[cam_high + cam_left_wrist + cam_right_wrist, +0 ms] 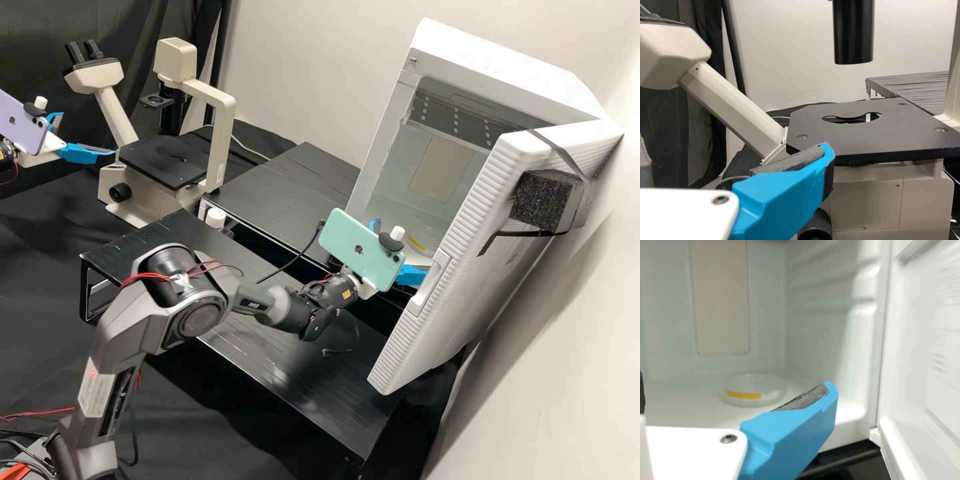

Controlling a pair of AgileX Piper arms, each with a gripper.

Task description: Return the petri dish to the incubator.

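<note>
Yellow-striped, clear round petri dish (754, 391) lies flat on the floor of the white, box-shaped incubator (497, 63), near a back corner. Blue-fingered right gripper (403, 248) and blue-fingered left gripper (88, 134) are both released, their 2 fingers apart. Dish is probably light, stiff, slippery, easy to crack; for correction, pinch softly its opposite sides.

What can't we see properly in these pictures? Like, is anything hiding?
- Right wrist view: what the petri dish holds, if anything; too blurred.
- Right wrist view: part of the incubator floor, behind the blue finger.
- High view: the lower part of the incubator's opening, behind its door.
- Left wrist view: the black tube's top, cut off by the upper edge.
</note>
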